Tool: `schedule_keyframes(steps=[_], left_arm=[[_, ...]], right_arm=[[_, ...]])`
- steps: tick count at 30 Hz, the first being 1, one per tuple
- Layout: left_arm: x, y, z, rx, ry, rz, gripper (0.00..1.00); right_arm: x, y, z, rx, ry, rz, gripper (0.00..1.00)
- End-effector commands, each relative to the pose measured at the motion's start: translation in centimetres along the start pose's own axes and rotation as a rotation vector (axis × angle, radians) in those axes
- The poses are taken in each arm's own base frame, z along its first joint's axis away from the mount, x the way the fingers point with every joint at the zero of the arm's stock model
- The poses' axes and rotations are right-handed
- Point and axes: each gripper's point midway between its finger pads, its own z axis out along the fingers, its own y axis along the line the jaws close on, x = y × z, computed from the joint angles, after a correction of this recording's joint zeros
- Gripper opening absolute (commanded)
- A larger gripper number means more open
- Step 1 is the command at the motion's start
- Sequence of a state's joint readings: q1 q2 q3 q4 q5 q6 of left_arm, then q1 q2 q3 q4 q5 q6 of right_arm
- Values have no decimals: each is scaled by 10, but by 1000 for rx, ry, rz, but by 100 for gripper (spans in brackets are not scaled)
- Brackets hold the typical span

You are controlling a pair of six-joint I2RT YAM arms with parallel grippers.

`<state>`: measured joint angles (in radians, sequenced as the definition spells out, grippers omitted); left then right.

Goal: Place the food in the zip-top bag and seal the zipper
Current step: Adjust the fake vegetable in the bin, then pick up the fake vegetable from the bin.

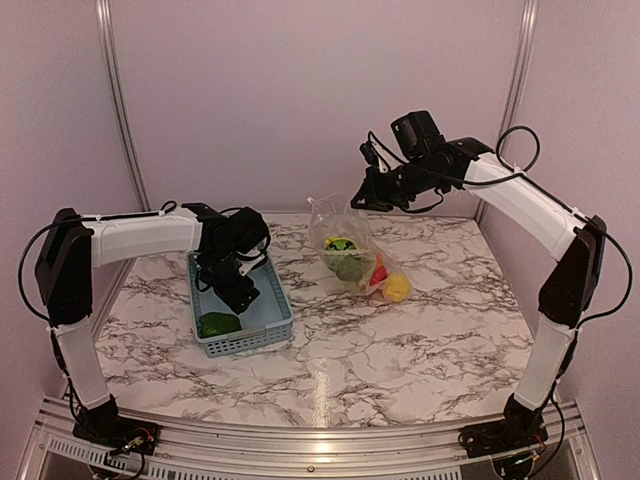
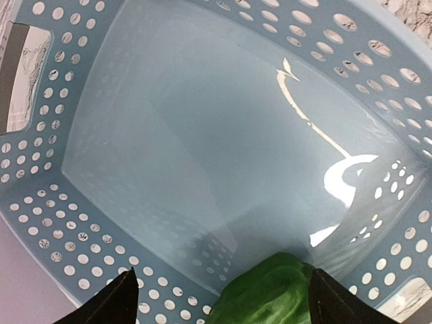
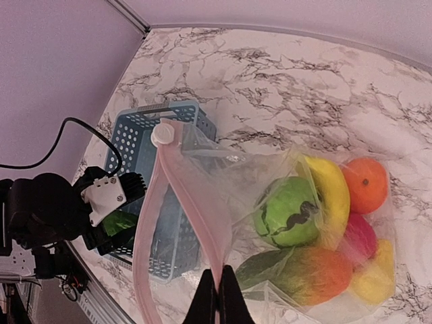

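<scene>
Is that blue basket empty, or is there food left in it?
Not empty. One green piece lies in the near left corner of the basket; the rest of its floor is bare.

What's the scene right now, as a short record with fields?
left gripper: jaws open, over green piece
right gripper: jaws shut on zipper
bag: held up, mouth open
food: several pieces inside bag
basket: holds only the green piece
not yet done: bagging green piece, sealing

A grey-blue perforated basket (image 1: pixel 246 343) sits on the left side of a white, dark-veined marble table (image 1: pixel 400 350).
</scene>
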<state>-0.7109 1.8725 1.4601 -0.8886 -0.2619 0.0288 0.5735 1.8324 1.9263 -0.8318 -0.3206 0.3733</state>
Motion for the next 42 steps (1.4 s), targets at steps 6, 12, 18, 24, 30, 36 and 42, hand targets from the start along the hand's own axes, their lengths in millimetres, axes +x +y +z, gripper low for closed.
schedule_keyframes(steps=[6, 12, 18, 24, 30, 36, 42], left_arm=[[45, -25, -23, 168, 31, 12, 89], [68, -19, -4, 104, 108, 71, 90], [58, -22, 9, 105, 122, 93, 88], [51, -25, 16, 110, 128, 105, 79], [35, -21, 12, 91, 99, 83, 69], [-11, -6, -14, 48, -51, -3, 63], [-60, 7, -56, 45, -241, -136, 62]], right_arm=[[-11, 1, -18, 14, -44, -7, 0], [-13, 3, -12, -6, -41, -3, 0], [-16, 5, -9, -15, -39, -12, 0], [-14, 3, -8, -9, -37, -13, 0], [-13, 1, -10, 1, -41, -12, 0], [-15, 1, -11, 3, -47, -11, 0], [-16, 3, -11, 0, -47, -7, 0]])
